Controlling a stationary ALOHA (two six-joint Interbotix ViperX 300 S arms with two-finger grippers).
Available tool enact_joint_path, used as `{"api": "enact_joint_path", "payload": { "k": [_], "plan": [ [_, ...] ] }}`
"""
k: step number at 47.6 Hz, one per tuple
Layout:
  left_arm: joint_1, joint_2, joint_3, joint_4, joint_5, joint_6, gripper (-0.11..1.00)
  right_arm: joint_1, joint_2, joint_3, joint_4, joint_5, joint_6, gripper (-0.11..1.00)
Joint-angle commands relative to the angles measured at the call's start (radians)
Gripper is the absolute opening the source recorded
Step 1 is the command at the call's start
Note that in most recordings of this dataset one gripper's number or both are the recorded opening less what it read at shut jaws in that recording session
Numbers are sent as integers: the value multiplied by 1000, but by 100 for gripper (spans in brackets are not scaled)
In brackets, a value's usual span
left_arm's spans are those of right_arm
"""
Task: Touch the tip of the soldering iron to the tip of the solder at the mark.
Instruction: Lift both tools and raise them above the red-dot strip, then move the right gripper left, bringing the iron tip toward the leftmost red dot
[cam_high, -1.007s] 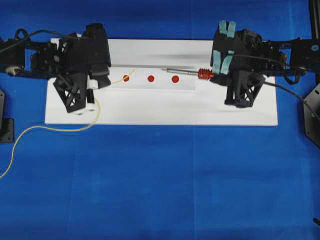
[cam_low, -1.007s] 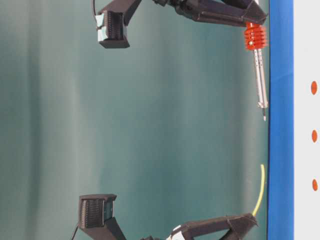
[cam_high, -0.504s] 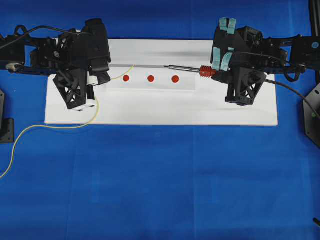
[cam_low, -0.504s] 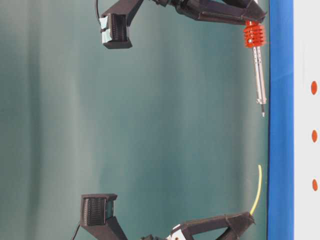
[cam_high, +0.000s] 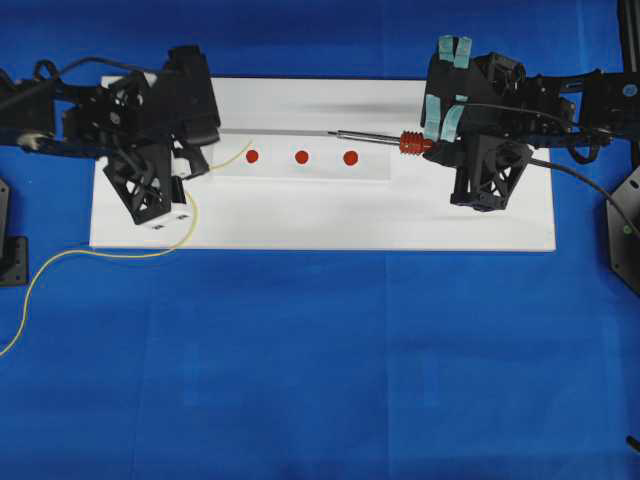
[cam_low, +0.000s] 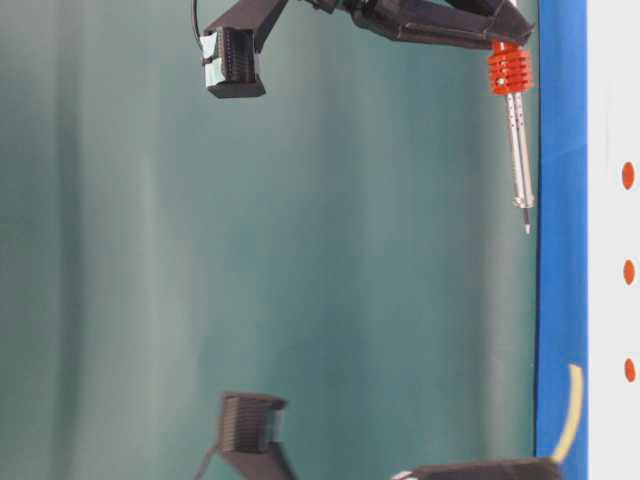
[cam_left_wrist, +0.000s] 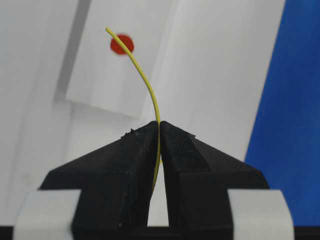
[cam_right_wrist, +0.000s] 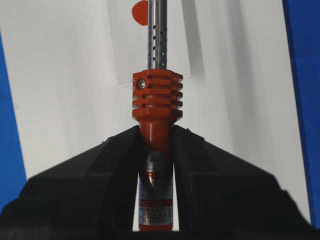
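Observation:
My right gripper (cam_high: 432, 147) is shut on the soldering iron's orange-red handle (cam_right_wrist: 157, 107). The metal shaft (cam_high: 370, 138) points left and is held above the white board (cam_high: 320, 215). The iron's tip (cam_high: 331, 133) is behind the strip, between the middle and right marks. My left gripper (cam_high: 203, 165) is shut on the yellow solder (cam_left_wrist: 145, 82). The solder's free tip (cam_left_wrist: 107, 29) lies just beside the leftmost red mark (cam_left_wrist: 122, 44). I cannot tell if it touches the strip. The two tips are well apart. In the table-level view the iron (cam_low: 517, 140) is high and the solder (cam_low: 573, 415) low.
A raised white strip carries three red marks: left (cam_high: 252, 156), middle (cam_high: 301, 157) and right (cam_high: 350, 158). The slack solder (cam_high: 100, 253) trails off the board's left front onto the blue cloth. The iron's black cord (cam_high: 585, 180) runs off to the right.
My left gripper has moved left and down with the solder, bringing its tip nearer the leftmost mark. The right gripper and the iron have barely moved since half a second ago.

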Motion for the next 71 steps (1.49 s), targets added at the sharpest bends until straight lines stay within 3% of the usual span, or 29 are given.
{"api": "enact_joint_path", "payload": {
  "k": [1,40,60,71],
  "plan": [
    [-12,15,-9,-2,-28,-3,2,0,-2,-29,-2,-3,0,6],
    [-17,66,9,-2,-63,-18,2,20,54,-69,0,-3,-2,6],
    [-17,64,11,-2,-61,-18,2,37,216,-252,-5,132,-37,6],
    [-17,64,9,-2,-61,-17,2,52,322,-351,-5,147,-69,6]
  ]
}}
